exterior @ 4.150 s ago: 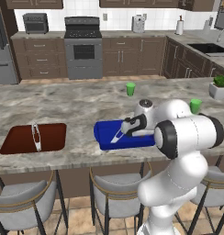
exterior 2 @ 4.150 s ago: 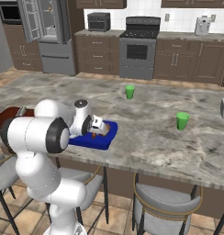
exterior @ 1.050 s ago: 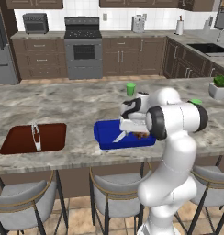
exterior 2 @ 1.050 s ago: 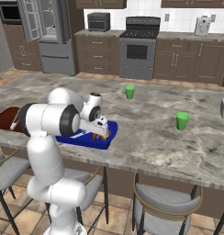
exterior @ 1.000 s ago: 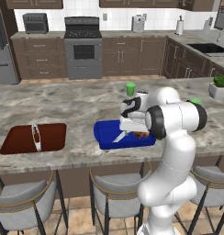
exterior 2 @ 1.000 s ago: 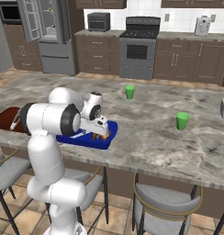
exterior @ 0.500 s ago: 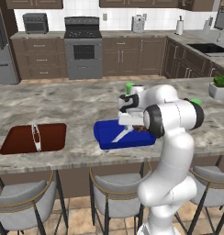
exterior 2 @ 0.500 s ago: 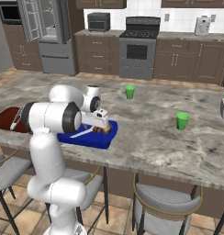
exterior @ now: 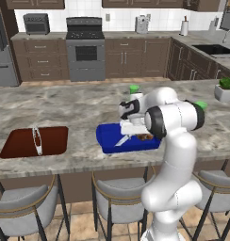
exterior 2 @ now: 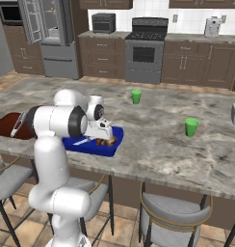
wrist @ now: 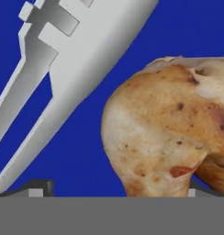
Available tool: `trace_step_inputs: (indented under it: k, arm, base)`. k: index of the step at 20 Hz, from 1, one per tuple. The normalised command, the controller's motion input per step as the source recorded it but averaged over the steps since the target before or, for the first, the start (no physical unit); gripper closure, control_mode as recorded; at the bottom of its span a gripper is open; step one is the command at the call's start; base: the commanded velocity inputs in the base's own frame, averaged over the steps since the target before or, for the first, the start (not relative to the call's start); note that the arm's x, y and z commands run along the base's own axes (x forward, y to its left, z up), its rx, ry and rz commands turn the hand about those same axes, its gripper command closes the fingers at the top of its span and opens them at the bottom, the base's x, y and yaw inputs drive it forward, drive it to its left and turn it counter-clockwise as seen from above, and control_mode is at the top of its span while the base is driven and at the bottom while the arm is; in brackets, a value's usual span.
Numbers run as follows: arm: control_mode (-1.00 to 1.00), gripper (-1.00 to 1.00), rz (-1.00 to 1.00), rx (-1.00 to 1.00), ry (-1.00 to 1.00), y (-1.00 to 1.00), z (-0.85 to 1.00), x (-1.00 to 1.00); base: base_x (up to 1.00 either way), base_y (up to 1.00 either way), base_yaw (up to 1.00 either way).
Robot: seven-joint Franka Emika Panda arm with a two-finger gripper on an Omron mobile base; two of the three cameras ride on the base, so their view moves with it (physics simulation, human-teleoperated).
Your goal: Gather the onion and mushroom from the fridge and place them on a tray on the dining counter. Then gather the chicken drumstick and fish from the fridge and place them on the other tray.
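- Two items, the fish (wrist: pixel 72 69) and the chicken drumstick (wrist: pixel 171 133), are lying in the blue tray (exterior: pixel 107 139) on the worktop (exterior: pixel 65 106).
- Your hand (exterior: pixel 132 128) is hovering wide apart, holding nothing.
- You are likely finishing a placement; next, lift clear.

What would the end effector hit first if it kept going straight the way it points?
Most likely the chicken drumstick, lying right ahead between the open end effector tips on the blue tray; the fish lies off to one side. Depth is hard to judge.
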Motion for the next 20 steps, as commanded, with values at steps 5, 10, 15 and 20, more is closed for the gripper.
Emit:
trace_step_inputs:
  k: [5,10,15,20]
  arm:
    - [-1.00,-1.00,0.07,0.04,0.47,0.00,-0.24,0.12]
    - [-1.00,-1.00,0.11,0.04,0.06,0.00,-0.30,-0.16]
    - [-1.00,-1.00,0.05,-0.09,-0.58,-0.02,-0.06,-0.15]
    - [-1.00,-1.00,0.04,-0.08,-0.51,-0.07,0.10,0.02]
  base:
    - [0.00,0.00,0.00]
    - [0.00,0.00,0.00]
    - [0.00,0.00,0.00]
    - [0.00,0.00,0.00]
